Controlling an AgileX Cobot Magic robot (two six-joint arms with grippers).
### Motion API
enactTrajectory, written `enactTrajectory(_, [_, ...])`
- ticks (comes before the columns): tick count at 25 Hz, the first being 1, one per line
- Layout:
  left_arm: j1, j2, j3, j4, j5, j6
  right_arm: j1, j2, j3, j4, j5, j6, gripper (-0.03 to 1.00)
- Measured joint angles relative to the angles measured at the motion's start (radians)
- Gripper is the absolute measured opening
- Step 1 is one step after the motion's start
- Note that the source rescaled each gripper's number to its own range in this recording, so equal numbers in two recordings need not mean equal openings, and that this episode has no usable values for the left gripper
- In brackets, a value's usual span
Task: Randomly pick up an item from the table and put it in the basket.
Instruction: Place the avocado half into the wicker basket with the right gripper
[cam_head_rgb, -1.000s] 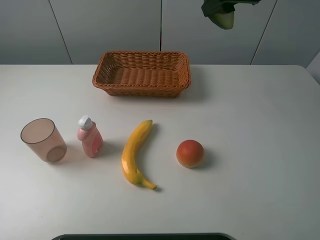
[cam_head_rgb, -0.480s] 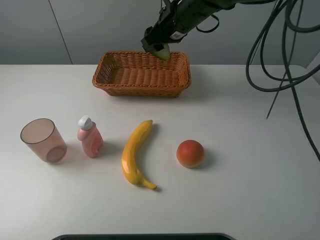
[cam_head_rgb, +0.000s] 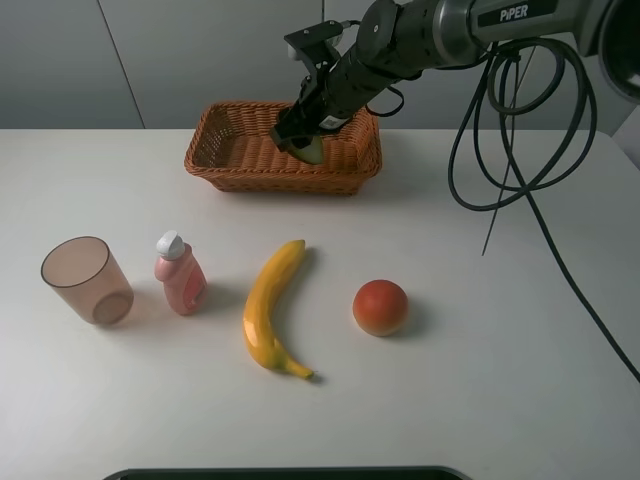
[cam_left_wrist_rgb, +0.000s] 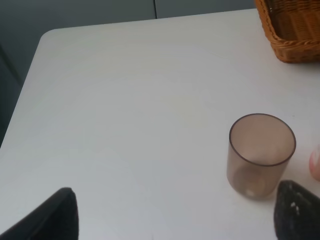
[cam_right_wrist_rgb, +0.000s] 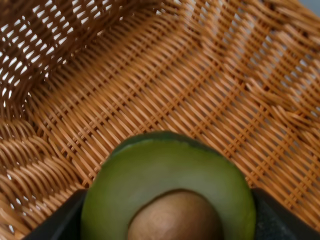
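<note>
My right gripper (cam_head_rgb: 303, 141) is shut on the halved avocado (cam_head_rgb: 311, 150) and holds it low inside the brown wicker basket (cam_head_rgb: 230, 152) at the back of the white table (cam_head_rgb: 500, 250). The right wrist view shows the avocado (cam_right_wrist_rgb: 170, 190) with its brown pit facing the camera, between the dark fingers, just above the woven basket floor (cam_right_wrist_rgb: 150, 85). My left gripper (cam_left_wrist_rgb: 175, 220) is open and empty over the table's left side, its fingertips (cam_left_wrist_rgb: 55, 215) showing at the frame's edge, near the cup.
On the table's front half lie a translucent brown cup (cam_head_rgb: 87, 280), a small pink bottle (cam_head_rgb: 179, 272), a yellow banana (cam_head_rgb: 270, 305) and an orange-red round fruit (cam_head_rgb: 380, 307). The right arm's black cables (cam_head_rgb: 510, 150) hang over the table's right side.
My right gripper has come from high at the back right down into the basket, carrying the avocado. The items on the table have not moved.
</note>
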Motion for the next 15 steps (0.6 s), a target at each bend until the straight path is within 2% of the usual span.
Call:
enactTrajectory(7, [0.0, 0.0, 0.0, 0.0, 0.0, 0.0, 0.0, 0.0, 0.0, 0.002, -0.002, 0.0, 0.0])
enactTrajectory(8, [0.0, 0.0, 0.0, 0.0, 0.0, 0.0, 0.0, 0.0, 0.0, 0.002, -0.002, -0.003, 0.03])
enactTrajectory(10, [0.0, 0.0, 0.0, 0.0, 0.0, 0.0, 0.0, 0.0, 0.0, 0.002, -0.004, -0.003, 0.72])
enactTrajectory(11, [0.0, 0.0, 0.0, 0.0, 0.0, 0.0, 0.0, 0.0, 0.0, 0.002, -0.004, -0.003, 0.88])
enactTrajectory(13, [0.0, 0.0, 0.0, 0.0, 0.0, 0.0, 0.0, 0.0, 0.0, 0.002, -0.002, -0.004, 0.97])
enactTrajectory(15, [0.0, 0.0, 0.0, 0.0, 0.0, 0.0, 0.0, 0.0, 0.0, 0.002, 0.003, -0.004, 0.99])
